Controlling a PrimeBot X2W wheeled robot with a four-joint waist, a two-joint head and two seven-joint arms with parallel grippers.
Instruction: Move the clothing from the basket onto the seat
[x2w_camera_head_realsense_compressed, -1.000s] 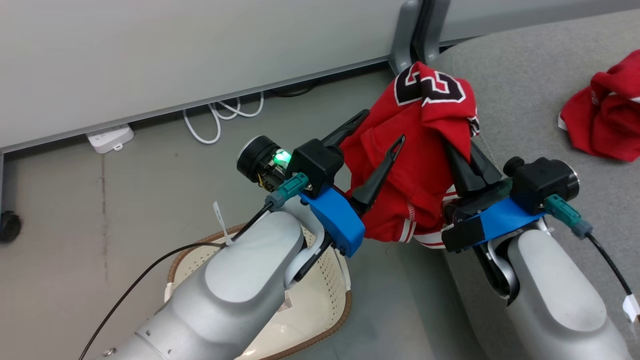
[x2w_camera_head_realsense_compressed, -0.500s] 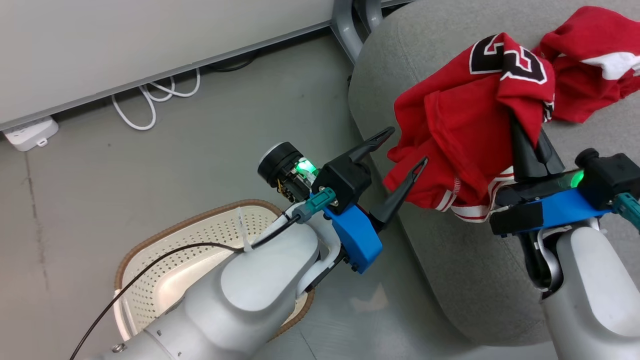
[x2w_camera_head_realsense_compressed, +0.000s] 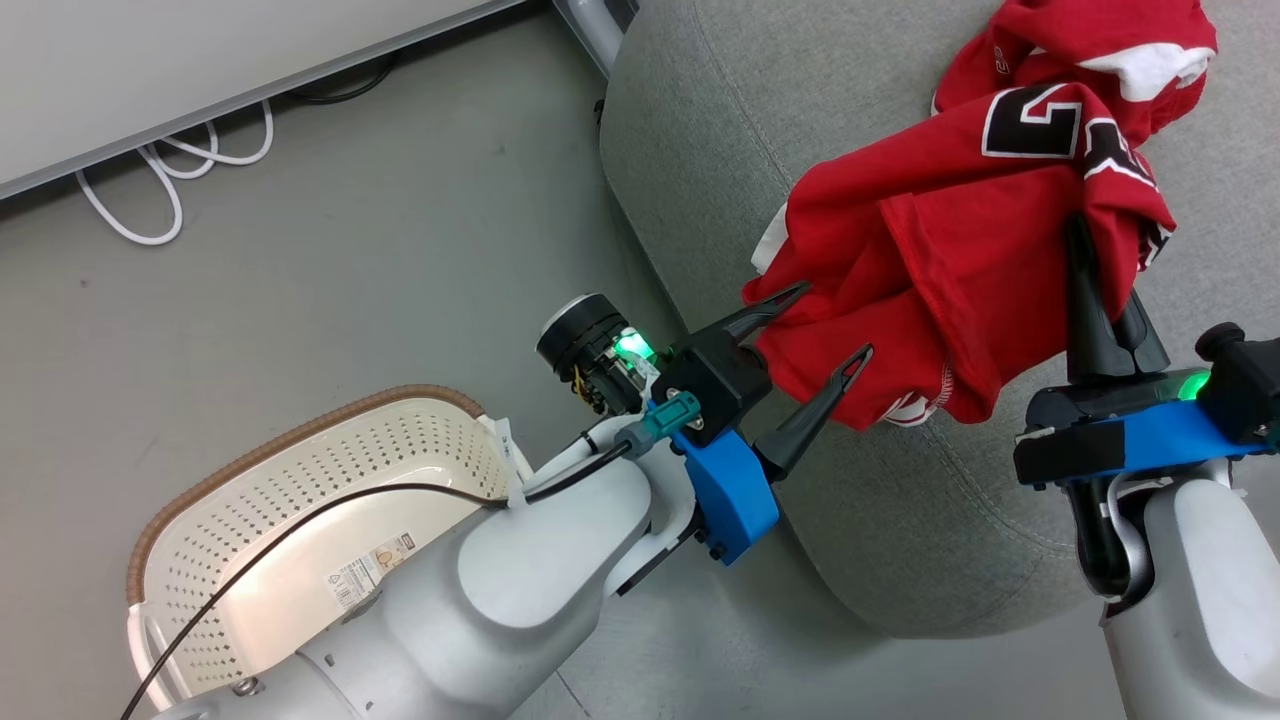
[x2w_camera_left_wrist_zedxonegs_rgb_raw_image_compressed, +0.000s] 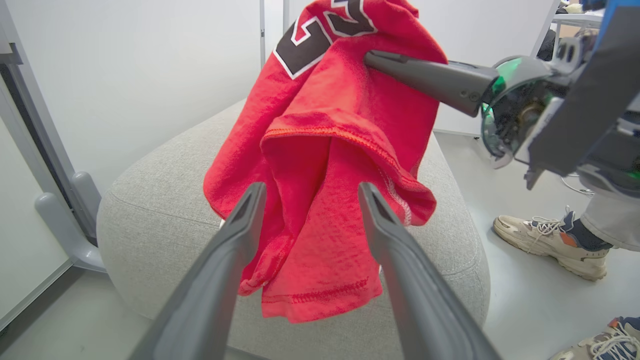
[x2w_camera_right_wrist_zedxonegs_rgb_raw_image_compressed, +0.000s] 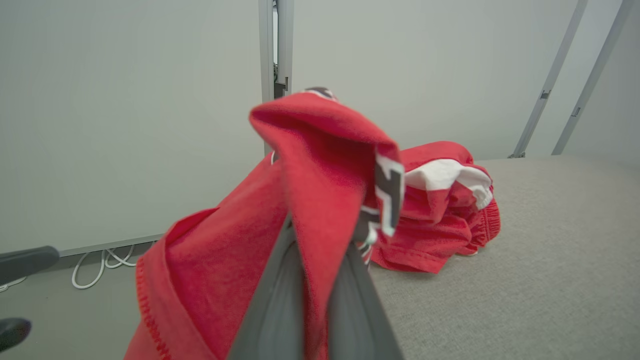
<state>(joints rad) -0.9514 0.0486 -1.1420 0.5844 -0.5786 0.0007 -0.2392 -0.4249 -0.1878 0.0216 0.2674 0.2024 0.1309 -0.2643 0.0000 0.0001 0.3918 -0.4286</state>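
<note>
My right gripper (x2w_camera_head_realsense_compressed: 1090, 260) is shut on the red jersey (x2w_camera_head_realsense_compressed: 940, 260) with black-and-white numbers, holding it up over the left part of the grey seat (x2w_camera_head_realsense_compressed: 700, 150). The jersey (x2w_camera_left_wrist_zedxonegs_rgb_raw_image_compressed: 325, 165) hangs in folds, its hem clear of the seat (x2w_camera_left_wrist_zedxonegs_rgb_raw_image_compressed: 160, 200). My left gripper (x2w_camera_head_realsense_compressed: 835, 325) stands open just left of the hanging cloth, with the cloth's lower edge beside its fingers. A second red garment with white trim (x2w_camera_head_realsense_compressed: 1110, 50) lies on the seat behind the jersey, seen too as the trimmed garment (x2w_camera_right_wrist_zedxonegs_rgb_raw_image_compressed: 445, 215). The cream basket (x2w_camera_head_realsense_compressed: 290, 470) stands on the floor at lower left, nothing red in its visible part.
White cables (x2w_camera_head_realsense_compressed: 170, 170) lie on the grey floor by the wall. A person's shoes (x2w_camera_left_wrist_zedxonegs_rgb_raw_image_compressed: 545, 240) stand on the floor off the seat's near side. A grey metal post base (x2w_camera_left_wrist_zedxonegs_rgb_raw_image_compressed: 65, 220) rises beside the seat.
The head camera has swung right, so the seat fills more of the view. My right gripper has carried the jersey further over the seat, toward the trimmed garment. My left gripper stays open.
</note>
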